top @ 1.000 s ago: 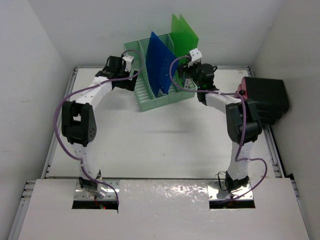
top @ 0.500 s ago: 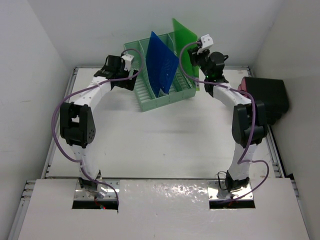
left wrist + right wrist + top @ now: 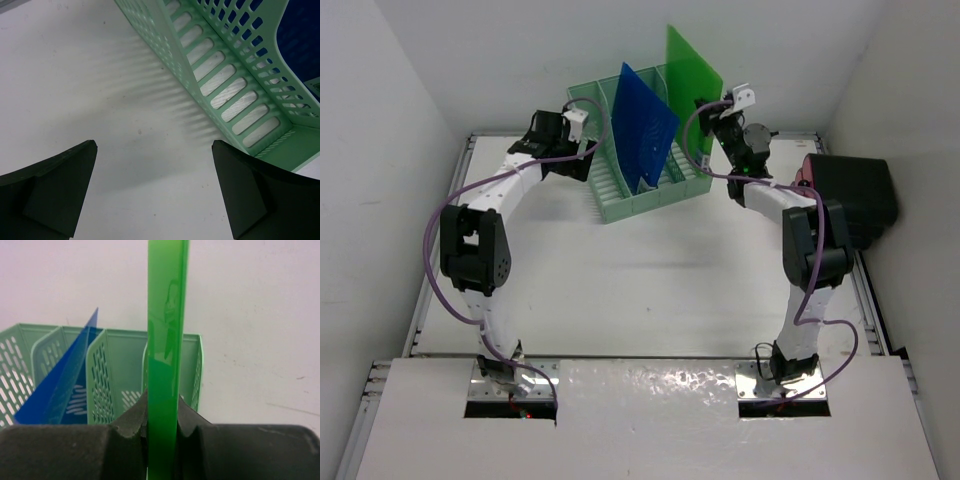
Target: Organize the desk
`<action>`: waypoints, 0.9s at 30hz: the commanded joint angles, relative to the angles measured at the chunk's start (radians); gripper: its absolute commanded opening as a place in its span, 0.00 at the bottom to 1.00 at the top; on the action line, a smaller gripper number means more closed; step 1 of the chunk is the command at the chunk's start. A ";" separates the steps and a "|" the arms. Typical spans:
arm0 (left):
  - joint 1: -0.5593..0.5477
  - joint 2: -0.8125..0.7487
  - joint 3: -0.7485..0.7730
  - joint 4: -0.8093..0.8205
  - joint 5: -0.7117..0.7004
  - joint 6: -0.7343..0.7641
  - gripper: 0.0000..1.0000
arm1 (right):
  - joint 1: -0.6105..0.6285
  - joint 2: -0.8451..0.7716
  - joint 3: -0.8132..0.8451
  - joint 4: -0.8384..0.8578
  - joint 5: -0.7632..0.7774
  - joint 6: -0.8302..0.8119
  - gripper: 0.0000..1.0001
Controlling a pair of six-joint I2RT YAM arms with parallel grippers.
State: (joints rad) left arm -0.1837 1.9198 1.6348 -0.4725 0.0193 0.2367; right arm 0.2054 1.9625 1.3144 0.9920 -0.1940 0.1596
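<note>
1. The right gripper (image 3: 163,426) pinches a thin translucent green plastic folder (image 3: 167,315) upright at the right end of the mint-green slotted file rack (image 3: 115,365).
2. The left gripper (image 3: 154,180), jaws spread, hovers over the large white desk (image 3: 75,75), beside the rack.
3. Filing seems underway; next, lower the folder squarely into a slot.

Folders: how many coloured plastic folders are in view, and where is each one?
2. The blue folder leans in a middle slot of the rack. The green folder stands upright at the rack's right end, pinched by the right hand. No others show.
</note>
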 commanded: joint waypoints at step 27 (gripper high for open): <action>-0.003 -0.050 -0.012 0.006 0.013 0.033 0.99 | 0.002 0.079 -0.101 0.232 0.022 0.000 0.29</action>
State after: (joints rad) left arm -0.1837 1.9198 1.6287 -0.4763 0.0208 0.2581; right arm 0.2054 2.0605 1.1873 1.2114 -0.1940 0.1802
